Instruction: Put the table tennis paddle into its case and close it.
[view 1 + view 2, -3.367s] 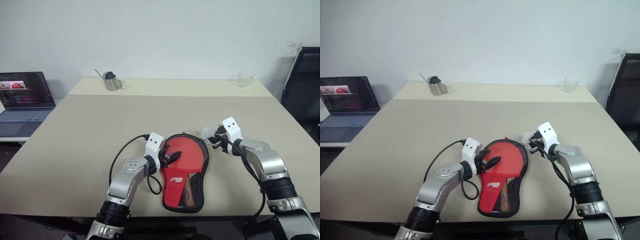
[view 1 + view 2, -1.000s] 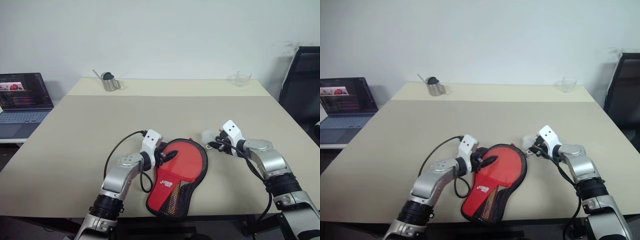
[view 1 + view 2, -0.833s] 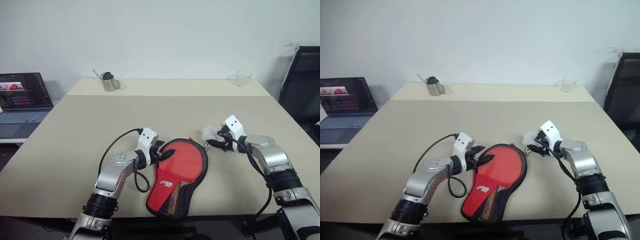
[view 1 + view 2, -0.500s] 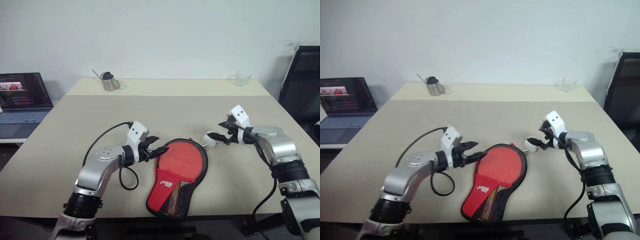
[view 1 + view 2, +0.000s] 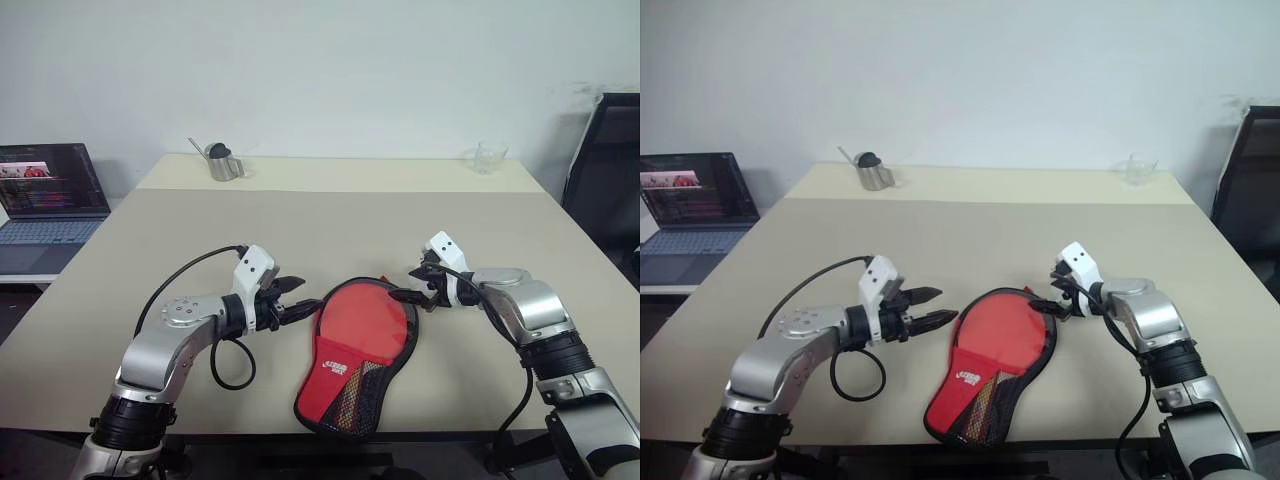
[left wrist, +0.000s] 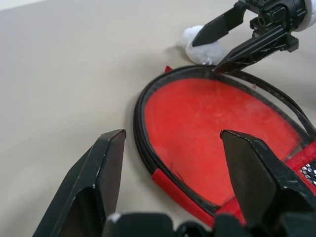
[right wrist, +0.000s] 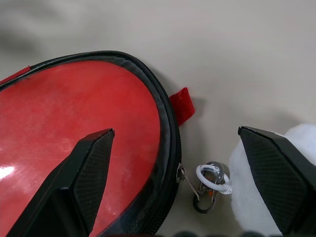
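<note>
The red case [image 5: 352, 345] with black edging, white lettering and a mesh pocket lies flat near the table's front edge. Its round head [image 6: 217, 123] shows a glossy red surface, and I cannot tell whether that is the table tennis paddle's face or the case itself. My left gripper [image 5: 305, 296] is open just left of the head, clear of it. At the head's far right rim my right gripper [image 5: 402, 284] is open, straddling the zip pull [image 7: 190, 185], its ring and the white ball [image 6: 197, 37].
A laptop [image 5: 50, 200] sits on a side table to the left. At the table's far edge stand a metal cup [image 5: 222, 163] and a clear glass [image 5: 488, 156]. A black chair [image 5: 605, 190] is at the right.
The case's handle end has swung left. My left gripper has drawn back to the left off the case's head. My right gripper has opened and come in to the rim by the ball.
</note>
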You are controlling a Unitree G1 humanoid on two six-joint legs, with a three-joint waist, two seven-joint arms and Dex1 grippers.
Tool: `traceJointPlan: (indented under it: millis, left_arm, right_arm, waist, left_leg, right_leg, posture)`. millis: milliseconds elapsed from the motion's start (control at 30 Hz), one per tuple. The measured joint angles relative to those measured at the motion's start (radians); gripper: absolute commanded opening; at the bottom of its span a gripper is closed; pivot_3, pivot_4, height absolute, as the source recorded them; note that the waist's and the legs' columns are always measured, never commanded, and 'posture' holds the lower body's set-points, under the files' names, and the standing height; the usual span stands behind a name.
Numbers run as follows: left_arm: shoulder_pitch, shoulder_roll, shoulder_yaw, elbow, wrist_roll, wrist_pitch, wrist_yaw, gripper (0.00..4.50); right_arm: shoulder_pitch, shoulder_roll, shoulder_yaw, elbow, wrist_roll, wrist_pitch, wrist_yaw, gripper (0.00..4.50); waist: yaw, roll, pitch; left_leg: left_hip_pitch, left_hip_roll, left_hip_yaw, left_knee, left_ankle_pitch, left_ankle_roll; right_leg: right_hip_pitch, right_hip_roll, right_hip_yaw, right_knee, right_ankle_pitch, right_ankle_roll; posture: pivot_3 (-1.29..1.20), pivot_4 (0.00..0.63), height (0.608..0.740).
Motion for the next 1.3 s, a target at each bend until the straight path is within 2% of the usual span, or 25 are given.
traceJointPlan:
  millis: [100, 233, 433, 700, 800, 967, 1300]
  left_arm:
    - [0.001, -0.001, -0.002, -0.01, 0.0, 0.001, 0.013, 3.36]
    - [0.002, -0.001, -0.002, -0.019, -0.001, 0.001, 0.016, 3.36]
    - [0.018, 0.0, -0.002, -0.021, -0.003, 0.003, 0.022, 3.36]
    - [0.019, 0.0, -0.002, -0.021, -0.003, 0.003, 0.037, 3.36]
    - [0.019, 0.0, -0.002, -0.021, -0.003, 0.003, 0.038, 3.36]
    - [0.012, -0.004, -0.006, -0.021, -0.003, 0.003, 0.038, 3.36]
    - [0.009, -0.008, -0.006, -0.021, -0.003, 0.003, 0.057, 3.36]
  right_arm:
    - [-0.011, 0.016, 0.022, 0.029, -0.017, -0.001, -0.007, 3.51]
    - [-0.015, 0.026, 0.05, 0.051, -0.029, -0.001, -0.01, 1.99]
    - [-0.016, 0.028, 0.055, 0.05, -0.036, -0.016, -0.011, 0.04]
    - [-0.04, 0.028, 0.069, 0.091, -0.057, -0.046, 0.018, 0.01]
    - [-0.061, 0.028, 0.101, 0.134, -0.088, -0.119, 0.049, 0.01]
    - [-0.165, 0.067, 0.181, 0.306, -0.18, -0.327, 0.092, 0.01]
    - [-0.291, 0.161, 0.203, 0.611, -0.29, -0.703, 0.134, 0.01]
  waist:
    - [0.0, 0.0, 0.0]
    - [0.0, 0.0, 0.0]
    - [0.0, 0.0, 0.0]
    - [-0.002, 0.0, 0.0]
    - [-0.005, 0.0, 0.0]
    - [-0.031, 0.0, 0.0]
    - [-0.031, 0.0, 0.0]
  left_leg:
    - [0.0, 0.0, 0.0, 0.0, 0.0, 0.0]
    - [0.0, 0.0, 0.0, 0.0, 0.0, 0.0]
    - [0.0, 0.0, 0.0, 0.0, 0.0, 0.0]
    - [0.001, 0.0, 0.0, 0.0, 0.0, 0.0]
    - [0.001, 0.0, 0.0, 0.001, 0.0, 0.0]
    - [0.003, 0.001, 0.0, 0.001, 0.0, 0.0]
    - [0.002, 0.001, 0.0, 0.0, 0.0, 0.0]
  right_leg:
    - [0.0, 0.0, 0.0, 0.001, 0.0, 0.0]
    - [0.0, 0.0, 0.0, 0.001, 0.0, 0.0]
    - [0.0, 0.0, 0.0, 0.001, 0.0, 0.0]
    - [0.0, 0.0, 0.0, 0.001, 0.0, 0.0]
    - [0.0, 0.0, 0.0, 0.002, 0.0, 0.0]
    - [0.0, 0.0, 0.001, 0.003, 0.0, -0.001]
    - [0.0, 0.001, 0.001, 0.002, 0.0, -0.001]
  posture:
    - [0.0, 0.15, 0.74]
    - [0.0, 0.15, 0.74]
    - [0.0, 0.15, 0.74]
    - [0.0, 0.15, 0.74]
    - [0.0, 0.15, 0.74]
    - [0.0, 0.15, 0.74]
    - [0.0, 0.15, 0.74]
